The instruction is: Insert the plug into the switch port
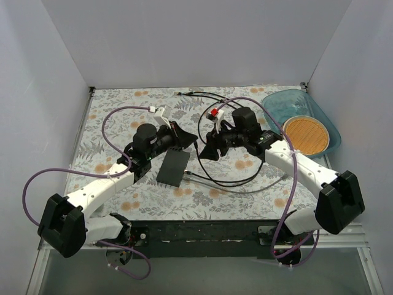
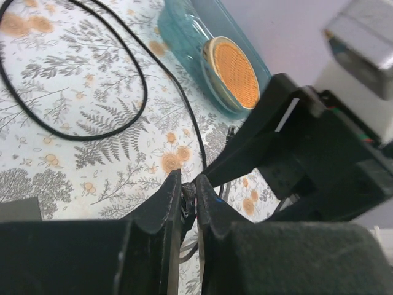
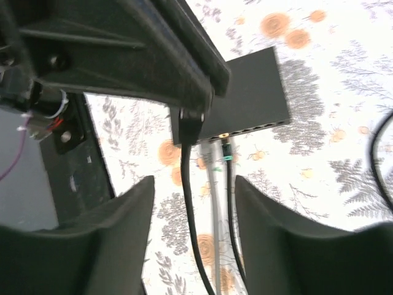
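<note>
The switch [image 1: 173,167] is a flat black box lying on the floral cloth; it also shows in the right wrist view [image 3: 249,92]. My left gripper [image 1: 189,140] hovers above its far end, shut [image 2: 189,185] on the plug [image 2: 188,194] of a black cable [image 3: 189,184] that hangs down from it. My right gripper [image 1: 205,152] is open and empty [image 3: 195,246], close beside the left fingertips. A grey cable's plug [image 3: 209,157] and a thin black cable's green-banded plug [image 3: 226,153] sit at the switch's socket edge.
A blue tray [image 1: 319,117] holding an orange disc [image 1: 306,135] stands at the right rear; it also shows in the left wrist view [image 2: 184,37]. Black cable loops [image 1: 227,178] lie between the arms. A small red and white part [image 1: 215,113] is mounted on the right gripper's wrist.
</note>
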